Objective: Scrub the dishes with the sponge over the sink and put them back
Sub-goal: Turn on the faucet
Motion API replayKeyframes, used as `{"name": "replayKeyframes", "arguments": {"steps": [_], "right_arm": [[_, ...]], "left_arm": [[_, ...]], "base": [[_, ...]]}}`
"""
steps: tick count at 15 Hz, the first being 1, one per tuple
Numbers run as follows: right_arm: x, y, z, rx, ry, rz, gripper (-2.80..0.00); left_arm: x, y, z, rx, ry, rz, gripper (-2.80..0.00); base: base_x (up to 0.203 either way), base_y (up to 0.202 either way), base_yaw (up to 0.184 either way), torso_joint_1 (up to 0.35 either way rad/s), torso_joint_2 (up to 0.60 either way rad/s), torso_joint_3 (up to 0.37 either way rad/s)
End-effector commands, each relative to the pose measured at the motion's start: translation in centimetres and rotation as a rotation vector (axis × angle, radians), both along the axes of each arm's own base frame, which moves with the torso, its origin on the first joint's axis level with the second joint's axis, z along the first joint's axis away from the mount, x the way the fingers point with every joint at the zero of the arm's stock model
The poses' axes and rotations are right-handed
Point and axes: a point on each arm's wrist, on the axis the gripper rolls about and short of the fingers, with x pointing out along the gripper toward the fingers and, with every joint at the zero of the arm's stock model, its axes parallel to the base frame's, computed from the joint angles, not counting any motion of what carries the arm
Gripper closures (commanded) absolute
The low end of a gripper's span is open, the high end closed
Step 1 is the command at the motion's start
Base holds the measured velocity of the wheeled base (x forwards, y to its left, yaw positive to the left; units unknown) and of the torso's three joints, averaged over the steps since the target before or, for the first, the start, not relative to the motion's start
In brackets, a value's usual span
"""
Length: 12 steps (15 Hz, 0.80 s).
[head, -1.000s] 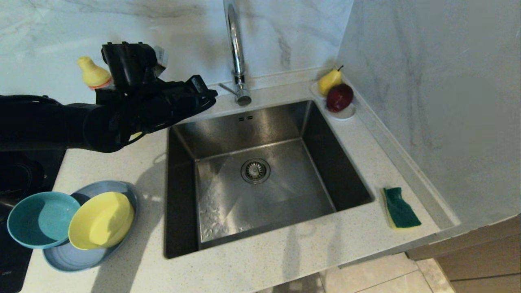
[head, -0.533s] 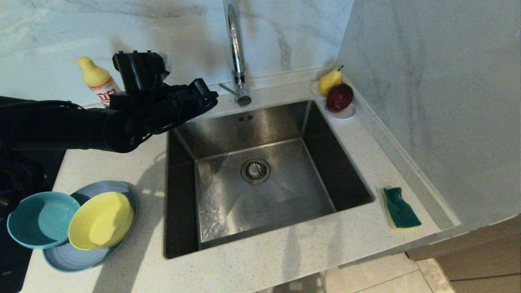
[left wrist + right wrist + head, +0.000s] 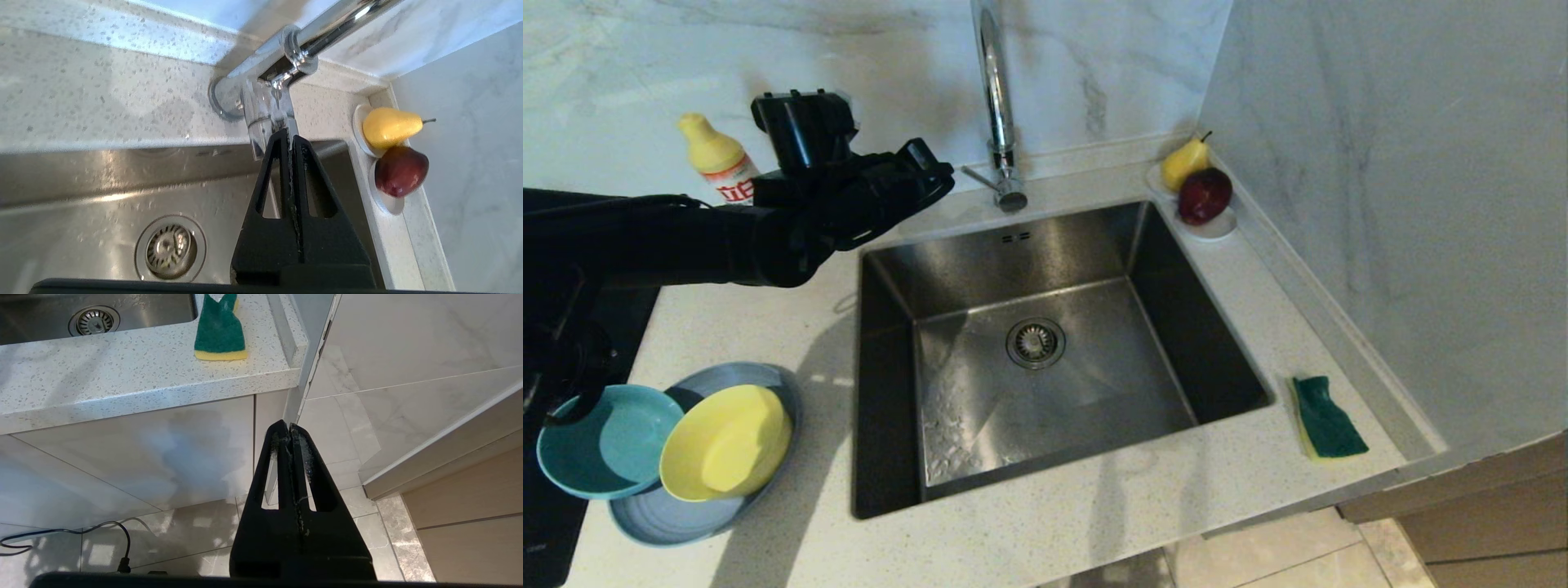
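The dishes sit on the counter left of the sink (image 3: 1045,245): a teal bowl (image 3: 605,445) and a yellow bowl (image 3: 727,441) rest on a grey-blue plate (image 3: 678,510). The sponge (image 3: 1327,416), green side up, lies on the counter right of the basin, also seen as the sponge (image 3: 220,328) from the right wrist. My left gripper (image 3: 939,173) is shut and empty, raised over the sink's back left corner, its tip (image 3: 289,136) close before the tap lever (image 3: 265,118). My right gripper (image 3: 289,430) hangs shut and empty in front of the counter, over the floor.
A tall chrome tap (image 3: 996,98) rises behind the basin. A dish soap bottle (image 3: 719,163) stands at the back left wall. Two white saucers, one with a pear and one with a red apple, sit in the back right corner. A dark hob borders the counter's left edge.
My left arm has stretched further back, carrying the shut gripper slightly toward the wall near the tap and uncovering the soap bottle. Nothing else has moved.
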Motion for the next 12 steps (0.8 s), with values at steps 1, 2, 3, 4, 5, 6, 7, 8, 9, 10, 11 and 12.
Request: {"name": "replayKeyframes", "arguments": {"steps": [1, 2, 3, 4, 5, 6, 7, 8, 9, 10, 11, 12], "right_arm": [[0.0, 0.0, 0.0, 0.000, -0.001, 0.001, 0.00], [0.0, 0.0, 0.0, 0.000, -0.001, 0.001, 0.00], [0.0, 0.0, 0.0, 0.000, -0.001, 0.001, 0.00], [0.0, 0.0, 0.0, 0.000, -0.001, 0.001, 0.00], [0.0, 0.0, 0.0, 0.000, -0.001, 0.001, 0.00], [0.0, 0.0, 0.0, 0.000, -0.001, 0.001, 0.00], [0.0, 0.0, 0.0, 0.000, -0.001, 0.001, 0.00], [0.0, 0.0, 0.0, 0.000, -0.001, 0.001, 0.00], [0.0, 0.0, 0.0, 0.000, -0.001, 0.001, 0.00], [0.0, 0.0, 0.0, 0.000, -0.001, 0.001, 0.00], [0.0, 0.0, 0.0, 0.000, -0.001, 0.001, 0.00], [0.0, 0.0, 0.0, 0.000, -0.001, 0.001, 0.00]], "left_arm": [[1.1, -0.2, -0.9, -0.007, 0.008, 0.000, 0.00], [1.4, -0.3, -1.1, -0.013, 0.008, 0.004, 0.00], [1.6, -0.3, -1.0, -0.020, 0.002, 0.008, 0.00], [2.0, -0.4, -1.1, -0.025, -0.004, 0.010, 0.00], [2.3, -0.5, -1.0, -0.029, -0.011, 0.012, 0.00], [2.6, -0.5, -1.1, -0.031, -0.016, 0.012, 0.00], [2.8, -0.6, -1.0, -0.032, -0.021, 0.012, 0.00], [2.9, -0.6, -1.0, -0.035, -0.026, 0.011, 0.00], [2.9, -0.6, -1.0, -0.036, -0.026, 0.008, 0.00], [2.9, -0.6, -1.0, -0.036, -0.029, 0.008, 0.00], [2.9, -0.6, -1.0, -0.036, -0.028, 0.009, 0.00], [2.9, -0.6, -1.0, -0.036, -0.027, 0.009, 0.00]], "base": [[0.000, 0.000, 0.000, 0.000, 0.00, 0.000], [0.000, 0.000, 0.000, 0.000, 0.00, 0.000], [0.000, 0.000, 0.000, 0.000, 0.00, 0.000], [0.000, 0.000, 0.000, 0.000, 0.00, 0.000], [0.000, 0.000, 0.000, 0.000, 0.00, 0.000], [0.000, 0.000, 0.000, 0.000, 0.00, 0.000], [0.000, 0.000, 0.000, 0.000, 0.00, 0.000], [0.000, 0.000, 0.000, 0.000, 0.00, 0.000], [0.000, 0.000, 0.000, 0.000, 0.00, 0.000], [0.000, 0.000, 0.000, 0.000, 0.00, 0.000], [0.000, 0.000, 0.000, 0.000, 0.00, 0.000], [0.000, 0.000, 0.000, 0.000, 0.00, 0.000]]}}
